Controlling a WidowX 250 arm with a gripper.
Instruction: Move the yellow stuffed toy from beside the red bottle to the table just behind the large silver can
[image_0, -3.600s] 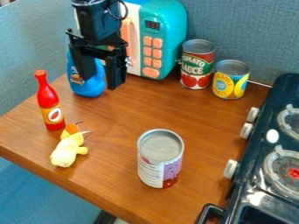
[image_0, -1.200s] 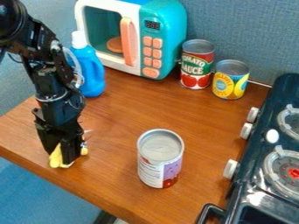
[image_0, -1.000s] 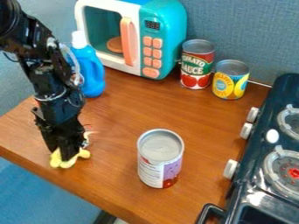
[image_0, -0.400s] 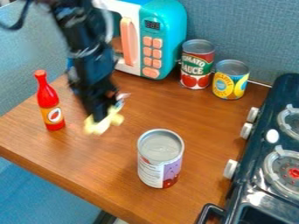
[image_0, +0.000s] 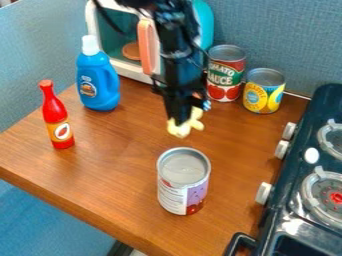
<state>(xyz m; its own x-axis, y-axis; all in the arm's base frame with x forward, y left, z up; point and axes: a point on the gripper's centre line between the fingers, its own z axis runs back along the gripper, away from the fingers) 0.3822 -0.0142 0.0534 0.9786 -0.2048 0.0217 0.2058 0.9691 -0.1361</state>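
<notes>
The camera view shows the hand (image_0: 180, 119) pinching the yellow plush toy (image_0: 186, 125) above the desk (image_0: 127, 165). Nearer the camera than the hand stands an open-looking can (image_0: 182, 187); the red bottle (image_0: 57, 117) is left of it.

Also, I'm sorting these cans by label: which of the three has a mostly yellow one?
The right-hand can of the back pair; the can beside it is red and green, and the front can white and purple.
</notes>
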